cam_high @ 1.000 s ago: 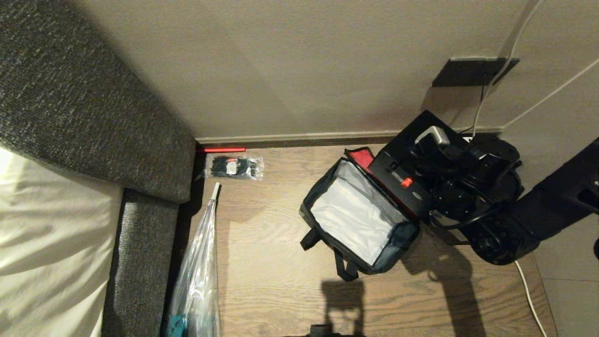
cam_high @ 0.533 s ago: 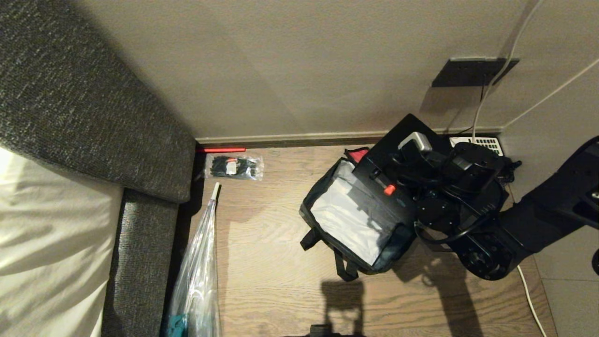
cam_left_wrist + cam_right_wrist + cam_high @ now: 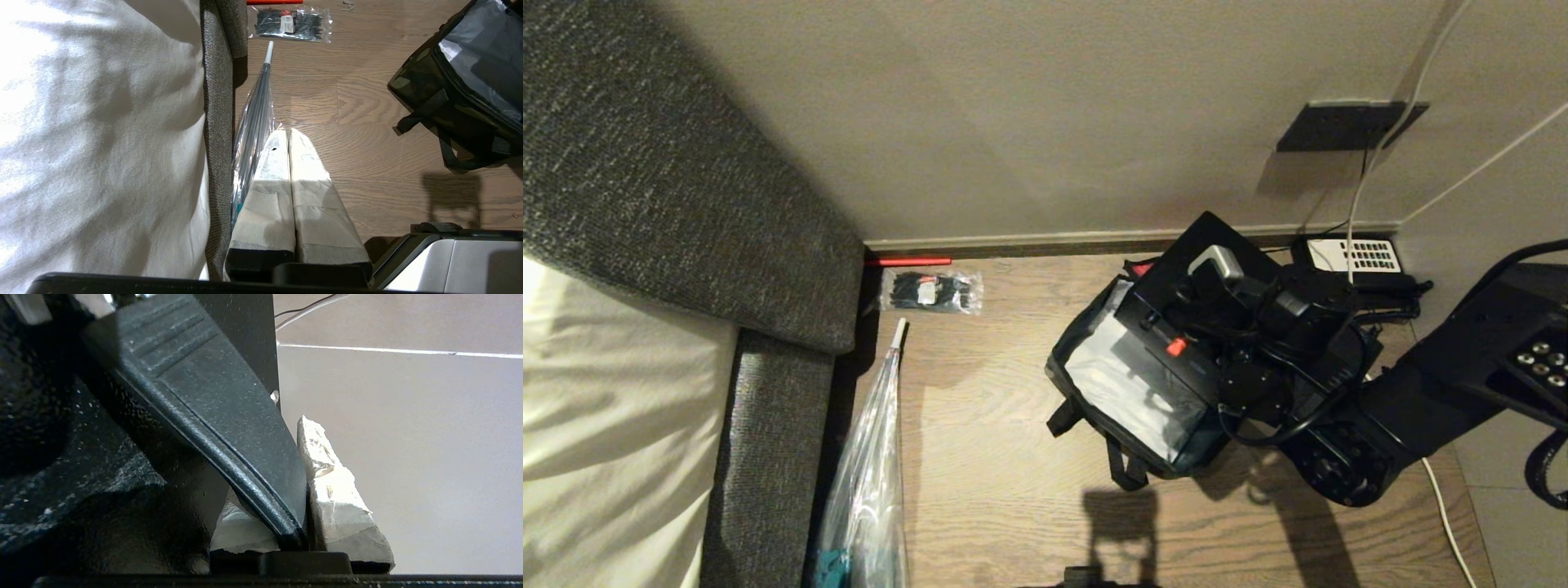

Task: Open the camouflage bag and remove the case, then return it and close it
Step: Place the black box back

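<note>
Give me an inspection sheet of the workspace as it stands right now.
Surface: wooden floor, bare between the items.
Job's things: camouflage bag open, silvery lining showing; case held above its opening.
Clutter: packet of black ties, red stick, clear folded umbrella, telephone by the wall.
Grippers: right gripper shut on the case's handle; left gripper shut, idle, apart from the bag.
Cables: white cable on the floor; white cable up the wall.
Surroundings: grey sofa, white cushion, beige wall, wall plate.
</note>
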### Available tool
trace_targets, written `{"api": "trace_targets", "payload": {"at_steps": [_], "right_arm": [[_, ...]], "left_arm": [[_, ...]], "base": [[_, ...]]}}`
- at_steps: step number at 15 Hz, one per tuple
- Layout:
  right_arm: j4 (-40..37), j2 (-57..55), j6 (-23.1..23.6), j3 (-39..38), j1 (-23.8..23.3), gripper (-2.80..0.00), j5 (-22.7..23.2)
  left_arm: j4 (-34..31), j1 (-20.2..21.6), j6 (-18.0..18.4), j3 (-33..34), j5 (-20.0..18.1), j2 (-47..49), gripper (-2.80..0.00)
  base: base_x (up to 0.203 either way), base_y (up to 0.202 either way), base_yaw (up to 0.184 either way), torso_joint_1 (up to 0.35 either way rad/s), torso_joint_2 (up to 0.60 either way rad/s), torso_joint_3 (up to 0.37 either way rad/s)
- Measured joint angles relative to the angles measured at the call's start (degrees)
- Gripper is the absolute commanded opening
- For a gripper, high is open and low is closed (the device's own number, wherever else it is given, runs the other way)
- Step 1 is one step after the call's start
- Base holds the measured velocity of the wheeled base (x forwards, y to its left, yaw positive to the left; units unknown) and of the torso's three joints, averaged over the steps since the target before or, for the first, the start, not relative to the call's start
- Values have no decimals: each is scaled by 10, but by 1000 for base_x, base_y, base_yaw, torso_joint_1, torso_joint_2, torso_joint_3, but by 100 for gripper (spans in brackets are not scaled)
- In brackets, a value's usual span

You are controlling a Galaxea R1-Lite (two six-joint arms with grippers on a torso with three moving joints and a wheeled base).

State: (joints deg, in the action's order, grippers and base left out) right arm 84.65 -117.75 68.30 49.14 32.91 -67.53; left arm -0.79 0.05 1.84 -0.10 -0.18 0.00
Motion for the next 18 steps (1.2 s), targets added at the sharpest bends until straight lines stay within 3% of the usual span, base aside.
{"api": "trace_targets", "payload": {"at_steps": [18], "right_arm": [[-7,-61,1,65,55,-280,-35]], "left_arm": [[0,0,0,0,0,0,-280]], "base": [[0,0,0,0,0,0]]}}
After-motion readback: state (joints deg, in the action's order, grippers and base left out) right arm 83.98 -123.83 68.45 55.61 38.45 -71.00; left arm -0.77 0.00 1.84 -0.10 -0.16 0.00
